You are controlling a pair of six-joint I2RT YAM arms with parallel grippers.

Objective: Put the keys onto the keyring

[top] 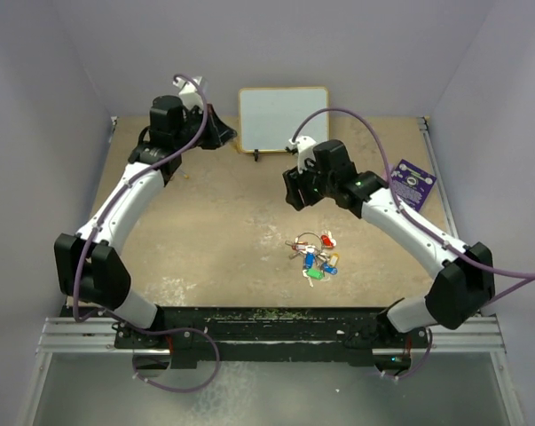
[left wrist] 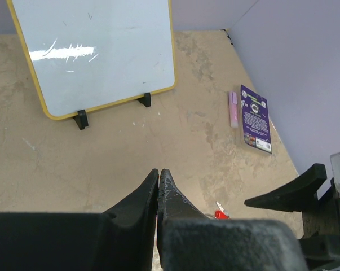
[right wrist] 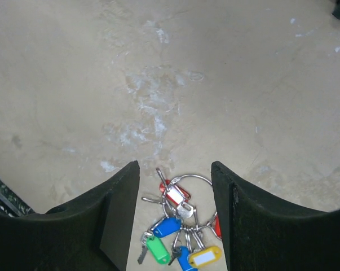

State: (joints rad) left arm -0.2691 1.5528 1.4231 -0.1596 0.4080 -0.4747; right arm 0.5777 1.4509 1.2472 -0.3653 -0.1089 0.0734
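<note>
Right gripper (right wrist: 175, 165) fingers frame our wrist view, partly open, nothing between them. Below, on the table (right wrist: 158, 73), the keys (right wrist: 175, 234) lie bunched at the keyring (right wrist: 193, 175); whether each is threaded we cannot tell. Left gripper (left wrist: 159, 172) pressed together, empty, well apart near the whiteboard (left wrist: 96, 51). We judge the bunch light, stiff, loose-jointed, the thin wire flat and slick. Best hold: a plastic tag, or the ring's bare arc.
</note>
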